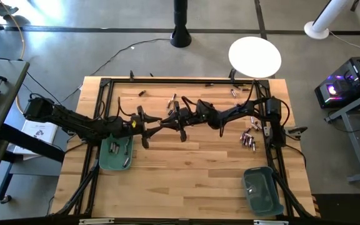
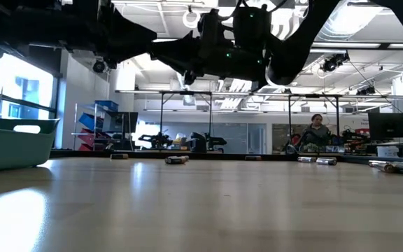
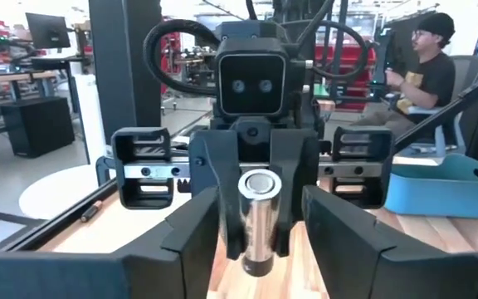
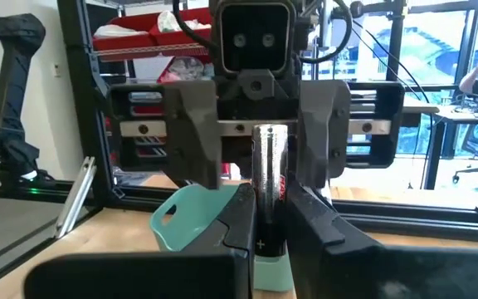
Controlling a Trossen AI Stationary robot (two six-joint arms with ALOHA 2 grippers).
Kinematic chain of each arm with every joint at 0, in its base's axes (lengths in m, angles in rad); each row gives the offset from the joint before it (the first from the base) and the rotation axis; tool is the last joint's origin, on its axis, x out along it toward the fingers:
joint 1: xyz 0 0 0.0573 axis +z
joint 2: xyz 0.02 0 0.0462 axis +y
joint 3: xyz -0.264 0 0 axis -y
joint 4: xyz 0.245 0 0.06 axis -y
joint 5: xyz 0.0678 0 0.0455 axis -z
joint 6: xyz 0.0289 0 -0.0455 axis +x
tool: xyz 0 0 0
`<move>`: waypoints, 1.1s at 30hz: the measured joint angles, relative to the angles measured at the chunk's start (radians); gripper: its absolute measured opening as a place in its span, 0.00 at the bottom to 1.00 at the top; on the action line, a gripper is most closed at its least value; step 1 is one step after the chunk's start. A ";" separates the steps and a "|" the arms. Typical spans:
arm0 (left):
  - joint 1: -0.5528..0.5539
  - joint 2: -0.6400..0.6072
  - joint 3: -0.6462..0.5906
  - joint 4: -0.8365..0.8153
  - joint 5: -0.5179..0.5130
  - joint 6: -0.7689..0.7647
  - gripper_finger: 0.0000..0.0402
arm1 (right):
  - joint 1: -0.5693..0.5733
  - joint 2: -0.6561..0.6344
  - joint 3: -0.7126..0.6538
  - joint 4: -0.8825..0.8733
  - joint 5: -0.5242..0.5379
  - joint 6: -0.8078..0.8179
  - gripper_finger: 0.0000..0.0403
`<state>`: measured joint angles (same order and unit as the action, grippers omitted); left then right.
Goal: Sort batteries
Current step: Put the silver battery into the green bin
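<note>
Handover in mid-air above the table, sorting partly done.

The left bin holds a few batteries and the right bin seems to hold few if any, while many still lie loose along the far edge and at the right. The right gripper, clamped on a silvery battery, faces the left gripper, whose fingers flank that battery without yet pinching it.

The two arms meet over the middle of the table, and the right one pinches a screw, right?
Not quite. The right end effector pinches a battery, not a screw; the right wrist view shows it. The arms do meet over the middle of the table.
</note>
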<state>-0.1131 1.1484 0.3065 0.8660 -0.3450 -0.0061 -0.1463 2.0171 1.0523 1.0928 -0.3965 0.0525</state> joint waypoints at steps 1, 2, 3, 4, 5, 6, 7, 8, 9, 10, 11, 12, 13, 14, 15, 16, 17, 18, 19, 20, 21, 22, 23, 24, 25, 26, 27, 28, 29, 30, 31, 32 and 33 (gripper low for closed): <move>0.000 0.000 0.000 0.000 0.001 0.001 0.39 | 0.000 0.000 0.000 0.001 0.000 0.000 0.06; 0.000 0.000 0.000 0.000 0.007 0.001 0.37 | 0.000 0.000 0.000 0.001 0.000 0.000 0.06; 0.000 0.000 0.000 0.000 0.013 0.001 0.35 | 0.000 0.000 0.000 0.002 -0.002 0.000 0.06; 0.000 0.000 0.000 0.000 0.018 0.001 0.32 | 0.000 0.000 -0.001 0.003 -0.002 0.002 0.06; 0.001 0.000 0.000 0.000 0.021 0.000 0.29 | 0.000 0.000 -0.001 0.003 -0.002 0.004 0.06; 0.000 0.000 0.000 0.000 0.024 0.001 0.26 | 0.001 0.000 -0.001 0.003 -0.003 0.009 0.06; 0.000 0.000 0.000 0.000 0.026 0.001 0.23 | 0.000 0.000 -0.001 0.003 -0.005 0.011 0.06; 0.000 -0.001 0.000 0.001 0.026 0.003 0.20 | 0.000 0.000 -0.001 0.003 -0.005 0.011 0.06; 0.000 -0.001 0.000 0.001 0.026 0.004 0.17 | 0.000 0.000 -0.002 0.003 -0.006 0.010 0.06; 0.001 -0.001 0.000 0.001 0.027 0.005 0.14 | 0.000 0.000 -0.002 0.003 -0.006 0.010 0.06; 0.000 -0.001 0.000 0.001 0.027 0.007 0.12 | 0.000 0.000 -0.002 0.003 -0.006 0.010 0.06; 0.000 -0.001 0.000 0.001 0.028 0.007 0.10 | 0.000 0.000 -0.002 0.003 -0.006 0.009 0.06; 0.000 -0.001 0.000 0.001 0.029 0.007 0.10 | 0.000 0.000 -0.002 0.003 -0.006 0.010 0.06; 0.000 -0.001 0.000 0.001 0.029 0.007 0.10 | 0.000 0.000 -0.002 0.003 -0.006 0.010 0.06; 0.000 -0.001 0.000 0.001 0.029 0.007 0.10 | 0.000 0.000 -0.002 0.003 -0.006 0.010 0.06; 0.000 -0.001 0.000 0.001 0.029 0.007 0.10 | 0.000 0.000 -0.002 0.003 -0.006 0.010 0.06; 0.000 -0.001 0.000 0.001 0.030 0.007 0.10 | 0.000 0.000 -0.002 0.003 -0.006 0.010 0.06; 0.000 -0.001 0.000 0.001 0.030 0.007 0.10 | 0.000 0.000 -0.002 0.003 -0.005 0.010 0.06; 0.000 -0.001 0.000 0.001 0.030 0.007 0.10 | 0.000 0.000 -0.002 0.003 -0.005 0.010 0.06; 0.000 -0.001 0.000 0.001 0.031 0.008 0.10 | 0.000 0.000 -0.002 0.003 -0.005 0.010 0.06; 0.000 -0.001 0.000 0.001 0.031 0.007 0.10 | 0.000 0.000 -0.002 0.003 -0.005 0.010 0.06; 0.000 -0.001 0.000 0.001 0.031 0.007 0.10 | 0.000 0.000 -0.002 0.003 -0.005 0.010 0.06; 0.000 -0.001 0.000 0.001 0.031 0.007 0.10 | 0.000 0.000 -0.002 0.003 -0.005 0.010 0.06; 0.000 -0.001 0.000 0.001 0.031 0.007 0.10 | 0.000 0.000 -0.002 0.003 -0.005 0.010 0.06; 0.000 -0.001 0.000 0.001 0.031 0.008 0.10 | 0.000 0.000 -0.002 0.003 -0.005 0.010 0.06; 0.000 -0.001 0.000 0.001 0.031 0.008 0.10 | 0.000 0.000 -0.002 0.003 -0.004 0.010 0.06; 0.000 -0.001 0.000 0.000 0.031 0.007 0.10 | 0.000 0.000 -0.002 0.003 -0.004 0.011 0.06; 0.000 -0.001 0.000 0.001 0.032 0.007 0.10 | 0.000 0.000 -0.002 0.003 -0.004 0.015 0.06; 0.000 -0.001 0.000 0.001 0.036 0.007 0.10 | 0.000 0.000 -0.002 0.003 -0.004 0.019 0.07; 0.000 -0.001 0.000 0.000 0.041 0.008 0.10 | 0.000 0.000 -0.002 0.003 -0.004 0.024 0.09; 0.000 -0.002 0.000 0.000 0.045 0.007 0.10 | 0.000 0.000 -0.002 0.003 -0.004 0.030 0.11; 0.000 -0.002 0.000 0.000 0.047 0.008 0.10 | 0.001 0.000 -0.002 0.003 -0.004 0.035 0.13; 0.000 -0.002 0.000 0.000 0.048 0.008 0.10 | 0.001 0.000 -0.002 0.003 -0.004 0.039 0.14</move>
<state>-0.1127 1.1465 0.3065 0.8661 -0.2970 0.0022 -0.1455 2.0167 1.0504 1.0958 -0.4003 0.0914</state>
